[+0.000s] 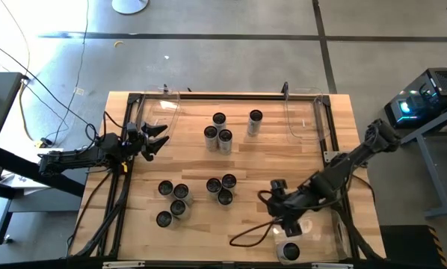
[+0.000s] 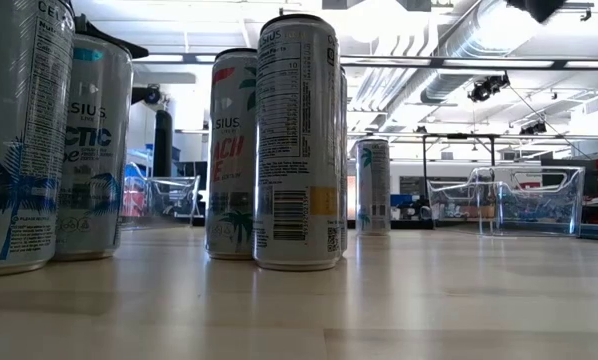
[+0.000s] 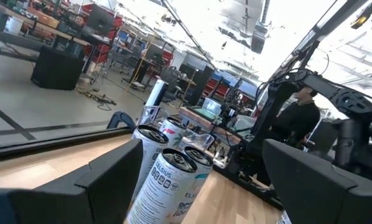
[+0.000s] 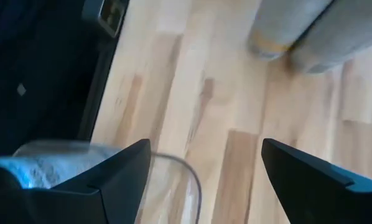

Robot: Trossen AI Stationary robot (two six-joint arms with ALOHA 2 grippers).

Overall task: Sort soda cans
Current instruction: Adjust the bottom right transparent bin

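Cans (image 1: 218, 138) clustered mid-bench; left tool (image 1: 155, 140) and right tool (image 1: 283, 222) wide, empty; neighbours may topple during a grasp

My left arm reaches in low from the left side, stretched nearly flat, its wrist pointing toward the middle; my left end effector (image 1: 158, 139) has its two dark fingers (image 3: 111, 177) spread wide, holding nothing; my right arm comes in from the right edge, bent and angled toward the near side; my right end effector (image 1: 285, 226) hangs with its fingers (image 4: 310, 177) parted, empty.
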